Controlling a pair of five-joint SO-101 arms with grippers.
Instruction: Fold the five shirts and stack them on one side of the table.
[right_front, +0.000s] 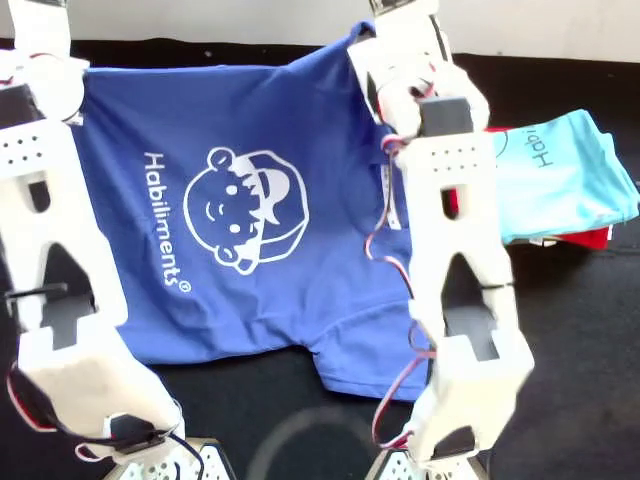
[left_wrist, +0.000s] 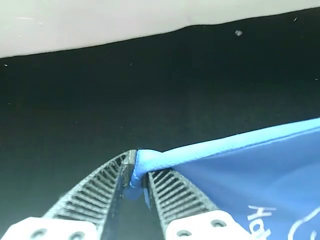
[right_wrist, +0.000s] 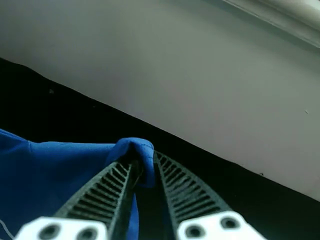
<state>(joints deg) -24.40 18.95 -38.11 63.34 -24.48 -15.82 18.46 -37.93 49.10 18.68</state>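
Table is covered w/ a black cloth, a few pale specks on it in the left wrist view; behind its far edge runs a plain pale wall, w/ a lighter strip across it higher up in the right wrist view. Blue shirt lies spread over most of the table's middle, front up, white cartoon-face print & lettering showing, one sleeve sticking out toward the near edge. Left gripper is pinched tight on a far corner of the blue shirt, hem bunched betw. the ribbed fingers, fabric running taut away from it well above the cloth. Right gripper is nipped onto the far edge of the same shirt, a small fold of blue humped over its fingertips, wall close behind. On the right arm's side, at the table's edge, sits a folded pile: turquoise shirt on top, red shirt under it, just a thin red rim showing. Right arm stretches from near edge to far edge over the blue shirt's side, hiding that strip of fabric & the pile's inner end; a red & white cable loops alongside it. Left arm runs along the shirt's other side, covering that edge
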